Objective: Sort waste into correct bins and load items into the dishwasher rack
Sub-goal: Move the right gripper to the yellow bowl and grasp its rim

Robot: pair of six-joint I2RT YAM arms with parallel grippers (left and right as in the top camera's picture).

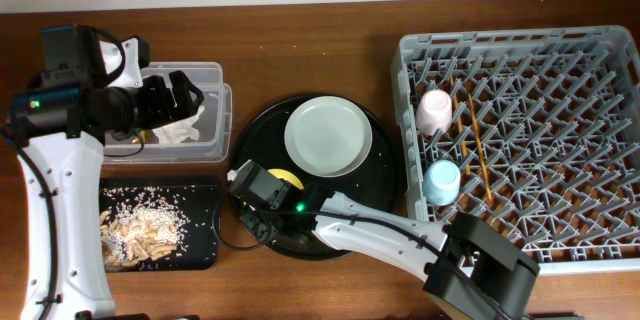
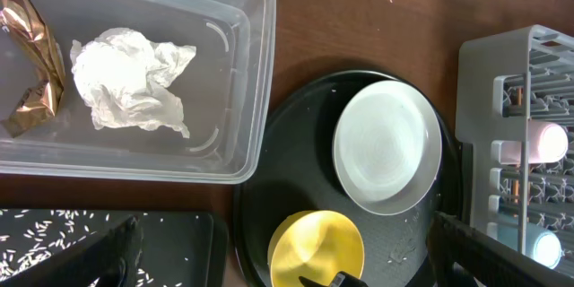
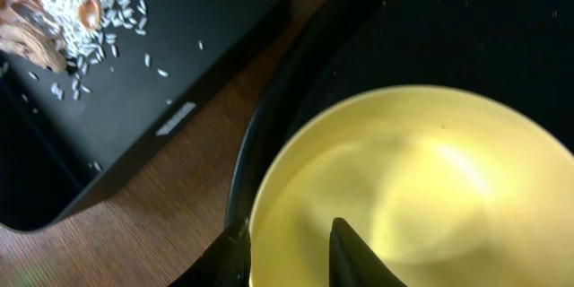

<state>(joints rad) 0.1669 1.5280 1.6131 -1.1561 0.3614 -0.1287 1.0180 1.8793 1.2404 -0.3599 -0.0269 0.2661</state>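
My right gripper [image 1: 275,182] [image 3: 287,251] straddles the rim of the yellow bowl [image 1: 288,176] [image 3: 421,188], one finger outside and one inside, not yet closed on it. The bowl sits on the round black tray [image 1: 385,175] beside the pale plate [image 1: 328,136] [image 2: 386,148]. My left gripper [image 1: 190,95] [image 2: 282,229] is open and empty above the clear tub [image 1: 215,75] [image 2: 242,72], which holds the white tissue [image 2: 130,81] and the gold wrapper [image 2: 27,63]. The pink cup [image 1: 435,110], blue cup [image 1: 441,180] and chopsticks [image 1: 475,140] are in the grey rack [image 1: 560,50].
The shallow black rectangular tray [image 1: 205,220] [image 3: 206,36] holds food scraps and rice [image 1: 140,225] at the front left, close to the round tray's edge. The rack fills the right side. Bare wood runs along the back.
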